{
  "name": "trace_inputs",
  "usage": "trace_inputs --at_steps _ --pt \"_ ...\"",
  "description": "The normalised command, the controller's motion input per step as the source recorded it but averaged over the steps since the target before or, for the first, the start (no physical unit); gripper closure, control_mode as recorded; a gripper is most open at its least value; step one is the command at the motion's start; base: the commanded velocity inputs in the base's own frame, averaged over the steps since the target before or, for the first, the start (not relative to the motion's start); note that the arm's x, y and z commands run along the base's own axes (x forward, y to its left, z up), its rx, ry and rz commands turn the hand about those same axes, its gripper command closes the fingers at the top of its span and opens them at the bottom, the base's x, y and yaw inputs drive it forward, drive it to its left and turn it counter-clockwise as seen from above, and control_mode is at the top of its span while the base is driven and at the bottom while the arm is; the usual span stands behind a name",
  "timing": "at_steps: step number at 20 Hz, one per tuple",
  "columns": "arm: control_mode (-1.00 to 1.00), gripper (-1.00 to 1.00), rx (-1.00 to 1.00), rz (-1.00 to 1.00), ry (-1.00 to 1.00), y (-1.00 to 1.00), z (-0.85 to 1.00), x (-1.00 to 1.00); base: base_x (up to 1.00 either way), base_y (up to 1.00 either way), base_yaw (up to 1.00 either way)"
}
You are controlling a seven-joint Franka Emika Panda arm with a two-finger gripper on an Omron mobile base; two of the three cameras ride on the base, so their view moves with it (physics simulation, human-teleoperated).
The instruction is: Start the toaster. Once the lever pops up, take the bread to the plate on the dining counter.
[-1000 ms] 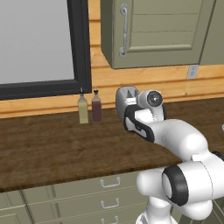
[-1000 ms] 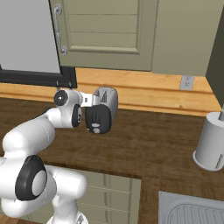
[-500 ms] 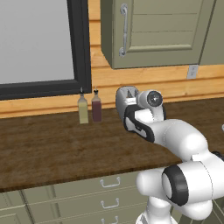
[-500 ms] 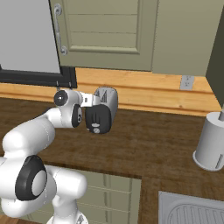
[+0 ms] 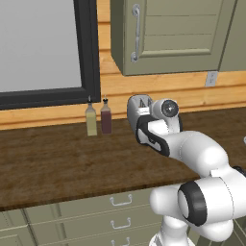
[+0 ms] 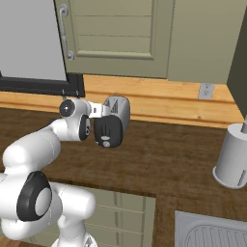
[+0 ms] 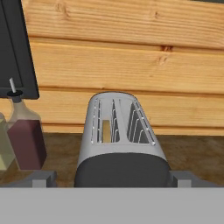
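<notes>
A: Any change over the last second?
B: None. Gripper (image 7: 112,178) stays spread wide, empty, hovering near the toaster (image 7: 119,144), which sits far back by the wall. Bread (image 7: 106,131) is in its left slot.
A: So the lever is still unpressed.

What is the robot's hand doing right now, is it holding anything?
Hand: open, holding nothing, with a fingertip on each side of the toaster.
</notes>
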Motion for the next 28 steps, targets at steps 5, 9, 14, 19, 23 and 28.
trace_inputs --at_steps 5,9,14,19,23,28 --pt "-1.0 -1.0 0.0 0.0 0.0 0.0 0.0 0.0 0.0 0.0 0.0" --pt "-1.0 -1.0 0.0 0.0 0.0 0.0 0.0 0.0 0.0 0.0 0.0" --pt "-1.0 -1.0 0.0 0.0 0.0 0.0 0.0 0.0 0.0 0.0 0.0" --pt "-1.0 -1.0 0.0 0.0 0.0 0.0 0.0 0.0 0.0 0.0 0.0" --pt "-1.0 -1.0 0.0 0.0 0.0 0.0 0.0 0.0 0.0 0.0 0.0" --pt "-1.0 -1.0 0.0 0.0 0.0 0.0 0.0 0.0 0.0 0.0 0.0"
